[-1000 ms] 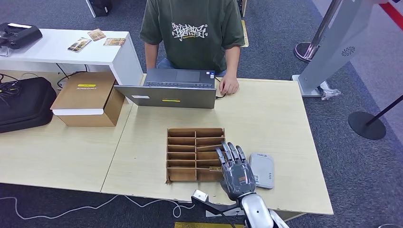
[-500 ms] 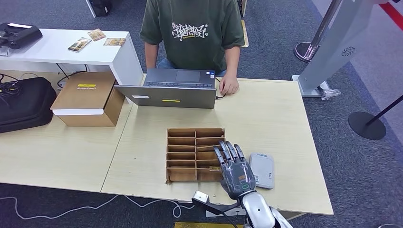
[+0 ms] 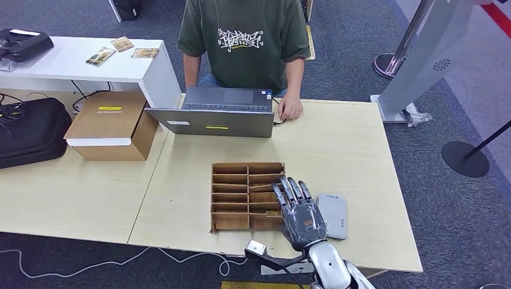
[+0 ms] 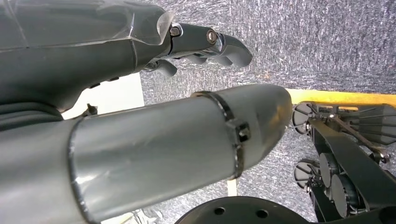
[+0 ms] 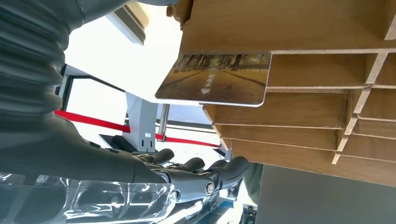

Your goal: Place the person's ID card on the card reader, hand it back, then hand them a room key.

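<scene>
My right hand (image 3: 301, 215) hovers with its fingers stretched out and apart over the right edge of the wooden slotted organizer (image 3: 241, 195), holding nothing. Just to its right a grey card reader (image 3: 333, 215) lies flat on the table. In the right wrist view a room key card (image 5: 215, 78) printed with a tree-lined road sticks out of one organizer slot (image 5: 299, 98). The hand's fingers (image 5: 201, 171) lie a short way from it, not touching. The person (image 3: 244, 39) in a green shirt sits at the far side, one hand (image 3: 290, 109) on the table. My left hand (image 4: 205, 42) hangs over grey carpet and holds nothing.
An open laptop (image 3: 220, 112) stands between the person and the organizer. A cardboard box (image 3: 111, 125) and a black bag (image 3: 30, 129) sit at the left. A few cards (image 3: 114, 50) lie on the white side table. A grey stand (image 3: 416, 66) rises at the right.
My right hand has barely moved beside the organizer. Nothing else has moved.
</scene>
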